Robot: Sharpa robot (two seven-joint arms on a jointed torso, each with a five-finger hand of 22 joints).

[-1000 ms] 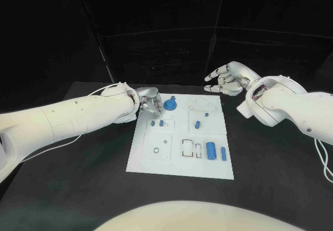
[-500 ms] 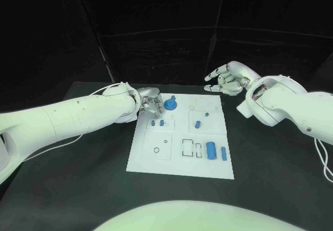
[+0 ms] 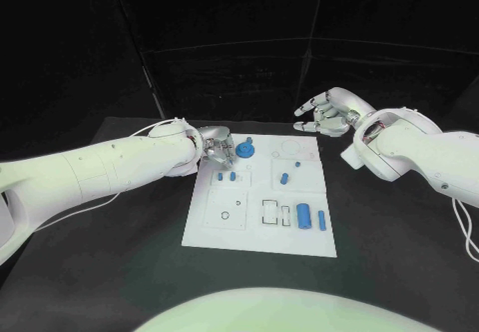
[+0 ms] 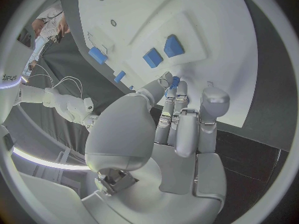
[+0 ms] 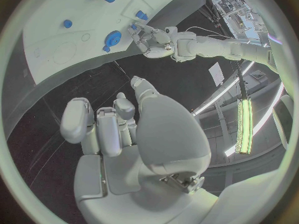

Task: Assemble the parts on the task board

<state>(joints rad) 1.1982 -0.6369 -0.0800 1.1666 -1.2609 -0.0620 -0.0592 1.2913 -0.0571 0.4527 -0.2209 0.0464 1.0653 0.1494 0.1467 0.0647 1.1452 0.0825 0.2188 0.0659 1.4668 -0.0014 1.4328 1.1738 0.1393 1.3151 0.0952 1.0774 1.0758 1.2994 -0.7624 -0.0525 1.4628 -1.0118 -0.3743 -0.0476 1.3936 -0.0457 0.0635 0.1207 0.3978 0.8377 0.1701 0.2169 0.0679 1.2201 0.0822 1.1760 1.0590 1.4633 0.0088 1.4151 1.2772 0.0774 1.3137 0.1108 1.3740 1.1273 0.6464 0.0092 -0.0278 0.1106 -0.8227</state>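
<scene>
comparing against the head frames from a second and half a second back: almost nothing has shifted. left hand (image 3: 217, 149) stays at the far-left corner of the task board (image 3: 250, 242), just beside the round blue part (image 3: 246, 150); arm pose unchanged within what i can resolve.

left wrist view: left hand's fingertips (image 4: 176, 82) are drawn together on a small blue piece (image 4: 175, 79), pinched close to the board surface. two blue blocks (image 4: 163, 52) lie just past it on the board. whether the piece is already seated or free in the pinch, cannot tell.

right hand (image 3: 327, 115) hangs above the table beyond the board's far-right corner, fingers loosely curled and apart, holding nothing; right wrist view agrees, palm (image 5: 118, 129) bare.

remaining parts on board: short blue pieces mid-board (image 3: 284, 179), larger cylinder (image 3: 302, 214) and slim pin (image 3: 321, 220) near the right edge, some of the short ones standing upright in their plates.

judgement: the stillness suggests a fine placement or alignment in hand on the left side. task early; most parts unassembled.
</scene>
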